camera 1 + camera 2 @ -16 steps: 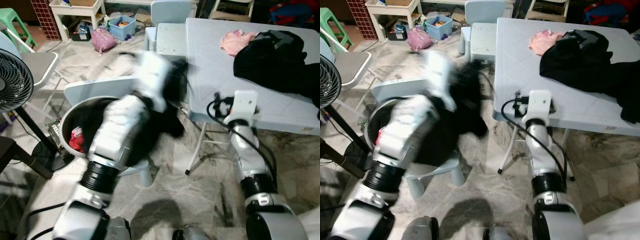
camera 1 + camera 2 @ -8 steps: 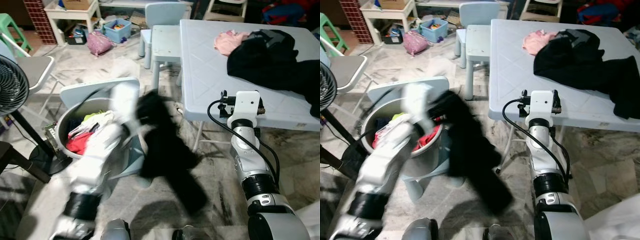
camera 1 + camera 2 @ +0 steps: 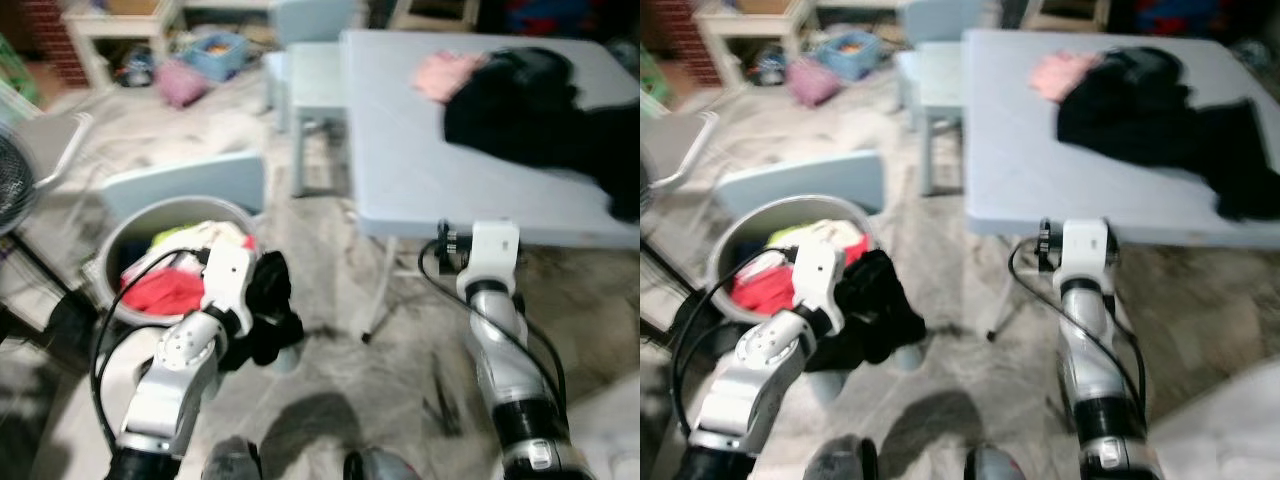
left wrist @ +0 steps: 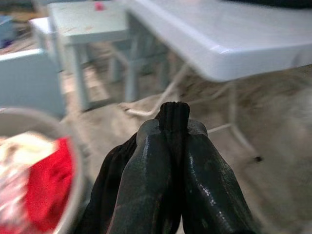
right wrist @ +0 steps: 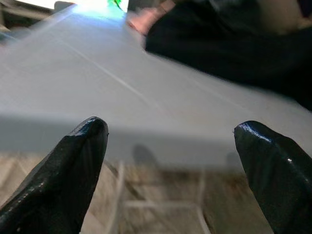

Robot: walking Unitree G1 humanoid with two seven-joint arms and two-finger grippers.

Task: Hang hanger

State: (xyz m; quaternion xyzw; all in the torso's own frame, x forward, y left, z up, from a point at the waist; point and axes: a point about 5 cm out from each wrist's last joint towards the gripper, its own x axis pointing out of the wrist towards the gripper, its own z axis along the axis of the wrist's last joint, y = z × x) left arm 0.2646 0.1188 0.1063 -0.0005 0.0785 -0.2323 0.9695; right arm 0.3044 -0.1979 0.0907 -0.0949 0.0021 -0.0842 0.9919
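Head cameras look down on the table (image 3: 420, 180) and laundry basket (image 3: 130, 250) that the left wrist camera views close-up.

Beside the smooth, matt pale-grey plastic table (image 3: 400, 170), glossy black rubbery fingers (image 4: 146, 190) pinch soft matt black cloth (image 3: 268, 310) above a mottled stone-tile floor (image 3: 400, 390).

Pale blue-grey surface (image 3: 400, 170). Black clothes heap (image 3: 530, 120) at 2 o'clock, pink cloth (image 3: 440, 72) beside it. Black garment (image 3: 268, 310) in left end effector (image 4: 173, 127), fingers black. Grey tub (image 3: 110, 262): red (image 3: 160, 293), white, yellow-green laundry. Floor beige marbled.
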